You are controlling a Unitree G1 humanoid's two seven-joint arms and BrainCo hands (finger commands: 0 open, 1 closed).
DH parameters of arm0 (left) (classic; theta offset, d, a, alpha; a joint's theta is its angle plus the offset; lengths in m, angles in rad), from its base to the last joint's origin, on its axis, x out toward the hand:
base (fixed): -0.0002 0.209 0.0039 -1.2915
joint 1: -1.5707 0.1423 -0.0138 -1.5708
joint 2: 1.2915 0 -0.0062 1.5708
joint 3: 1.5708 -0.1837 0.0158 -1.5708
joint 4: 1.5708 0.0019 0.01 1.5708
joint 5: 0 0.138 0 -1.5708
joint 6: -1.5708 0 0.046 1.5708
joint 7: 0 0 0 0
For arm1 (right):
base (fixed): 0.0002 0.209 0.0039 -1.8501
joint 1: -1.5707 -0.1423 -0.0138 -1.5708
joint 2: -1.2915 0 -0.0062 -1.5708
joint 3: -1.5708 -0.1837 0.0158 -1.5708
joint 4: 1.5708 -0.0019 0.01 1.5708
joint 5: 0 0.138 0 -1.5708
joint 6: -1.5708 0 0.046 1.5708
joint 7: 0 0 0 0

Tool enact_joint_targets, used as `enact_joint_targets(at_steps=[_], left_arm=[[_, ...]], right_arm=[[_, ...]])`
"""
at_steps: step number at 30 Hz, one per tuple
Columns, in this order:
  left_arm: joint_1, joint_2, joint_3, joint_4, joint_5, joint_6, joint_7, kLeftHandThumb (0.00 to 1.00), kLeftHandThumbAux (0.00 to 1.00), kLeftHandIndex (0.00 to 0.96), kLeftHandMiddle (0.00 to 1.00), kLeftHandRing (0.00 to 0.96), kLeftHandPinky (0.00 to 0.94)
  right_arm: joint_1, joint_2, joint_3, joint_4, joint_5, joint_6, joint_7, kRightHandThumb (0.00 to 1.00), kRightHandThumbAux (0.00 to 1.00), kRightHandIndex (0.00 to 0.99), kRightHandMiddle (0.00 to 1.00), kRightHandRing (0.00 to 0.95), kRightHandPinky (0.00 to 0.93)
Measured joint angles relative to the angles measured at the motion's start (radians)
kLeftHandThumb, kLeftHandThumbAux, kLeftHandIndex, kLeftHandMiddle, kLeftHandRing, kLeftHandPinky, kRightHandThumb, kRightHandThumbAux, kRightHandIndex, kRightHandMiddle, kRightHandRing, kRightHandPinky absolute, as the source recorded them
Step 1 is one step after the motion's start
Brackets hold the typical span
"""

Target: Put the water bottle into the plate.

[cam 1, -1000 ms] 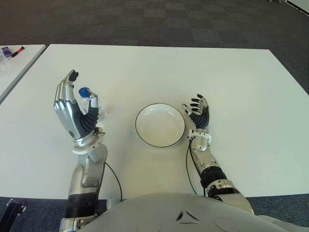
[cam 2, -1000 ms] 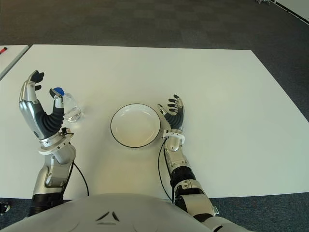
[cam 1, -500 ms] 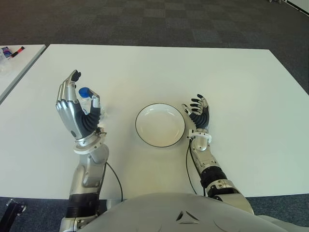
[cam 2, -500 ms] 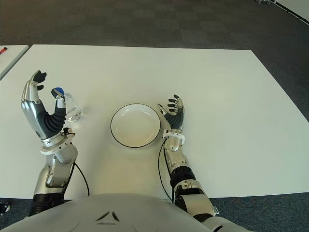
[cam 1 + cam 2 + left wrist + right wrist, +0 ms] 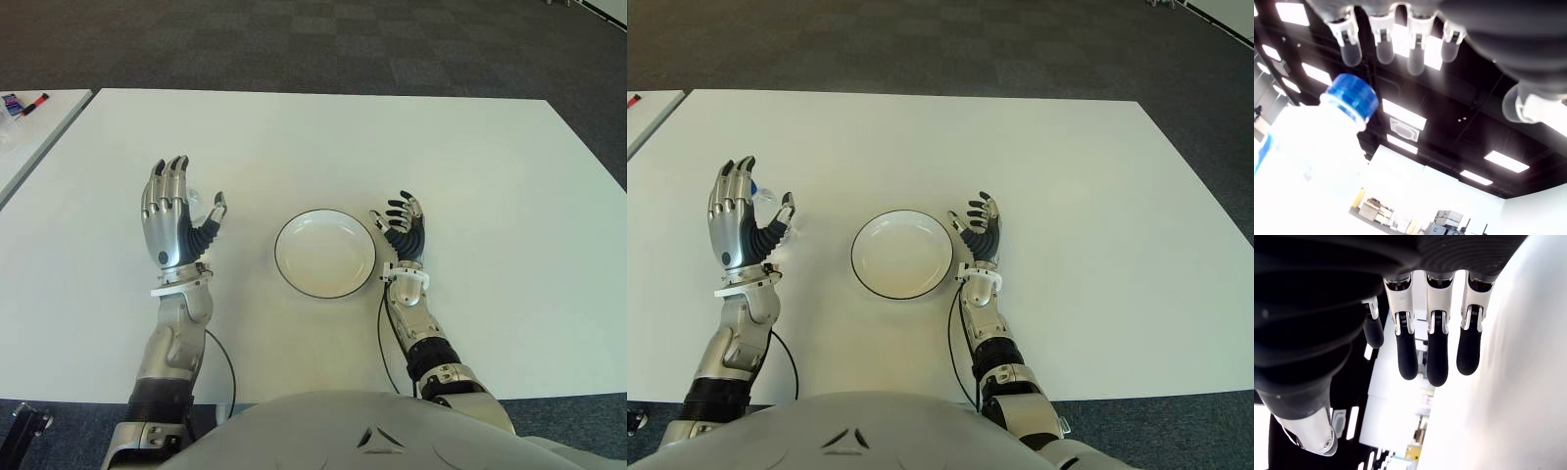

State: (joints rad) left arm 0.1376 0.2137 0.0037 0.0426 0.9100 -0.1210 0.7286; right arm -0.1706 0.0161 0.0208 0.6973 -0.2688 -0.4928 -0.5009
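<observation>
The clear water bottle [image 5: 1308,161] with a blue cap [image 5: 1350,96] stands upright on the white table [image 5: 294,147], left of the plate. My left hand [image 5: 186,201] is raised in front of it with fingers straight and spread, hiding most of the bottle in the eye views. Only the cap [image 5: 752,186] and a clear edge of the bottle [image 5: 776,202] show there. In the left wrist view the fingers [image 5: 1382,44] stay apart from the bottle. The white, dark-rimmed plate [image 5: 325,253] is empty at the table's middle. My right hand [image 5: 402,223] is open just right of the plate.
A second white table [image 5: 29,127] with markers [image 5: 24,103] stands at the far left, across a narrow gap. Dark carpet [image 5: 323,44] lies beyond the table's far edge.
My left hand has turned and shifted right, now covering the bottle, and its curled fingers have straightened. The bottle, plate and right hand have stayed in place.
</observation>
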Motion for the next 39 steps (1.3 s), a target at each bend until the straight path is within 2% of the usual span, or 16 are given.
enact_joint_targets(at_steps=[14, 28, 39], left_arm=[[-0.009, 0.033, -0.051, 0.036, 0.0, 0.015, 0.032, 0.412, 0.344, 0.0, 0.0, 0.0, 0.028], [-0.008, 0.067, -0.07, 0.044, 0.0, 0.028, 0.038, 0.282, 0.462, 0.0, 0.0, 0.0, 0.001], [-0.008, 0.086, -0.097, 0.06, 0.0, 0.03, 0.053, 0.239, 0.492, 0.0, 0.0, 0.0, 0.0]], right_arm=[[0.001, 0.0, -0.001, -0.001, 0.001, 0.0, 0.007, 0.69, 0.731, 0.168, 0.34, 0.376, 0.411], [0.004, -0.001, -0.001, -0.006, 0.001, 0.003, 0.012, 0.675, 0.739, 0.164, 0.336, 0.374, 0.402], [0.005, -0.001, -0.001, -0.01, 0.001, 0.01, 0.013, 0.676, 0.736, 0.164, 0.334, 0.37, 0.405]])
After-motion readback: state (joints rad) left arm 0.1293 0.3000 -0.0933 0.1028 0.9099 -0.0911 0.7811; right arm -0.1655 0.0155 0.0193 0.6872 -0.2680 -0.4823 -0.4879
